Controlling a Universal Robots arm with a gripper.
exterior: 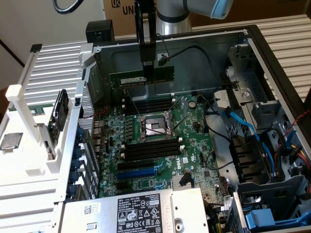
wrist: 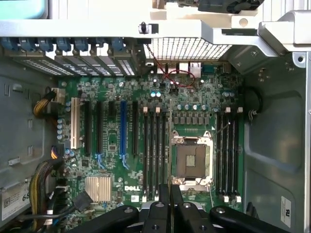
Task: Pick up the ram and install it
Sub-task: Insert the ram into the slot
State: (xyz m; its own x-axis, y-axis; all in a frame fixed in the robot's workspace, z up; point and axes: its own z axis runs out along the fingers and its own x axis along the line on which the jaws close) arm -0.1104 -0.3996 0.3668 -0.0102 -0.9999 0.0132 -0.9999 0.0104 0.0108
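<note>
A: Where's the ram (exterior: 165, 74)?
B: Gripped in the end effector (exterior: 147, 73), fingers closed on its top edge near the middle. It hangs level and clear of the motherboard (exterior: 194, 121). It sits close to the case wall (exterior: 121, 58), above the far bank of memory slots (exterior: 148, 104).
A: Room around it?
B: Both ends are free, with open air on either side. The second slot bank (exterior: 150, 148) lies past the CPU socket (exterior: 153, 127), well apart. A black cable (exterior: 199, 47) loops near the stick's end on the exterior view's right, and the drive cage (exterior: 243, 87) is further that way.
A: Any text?
B: There's a DELL mark (wrist: 132, 188) on the board in the wrist view. The power supply sticker (exterior: 133, 211) has print I can't read. The cardboard box (exterior: 121, 9) behind shows "UN".
A: How does the ram look?
B: It's a long, thin, dark-green stick. A white label (exterior: 136, 79) sits on the exterior view's left of the grip. Dark chips run along its face.
</note>
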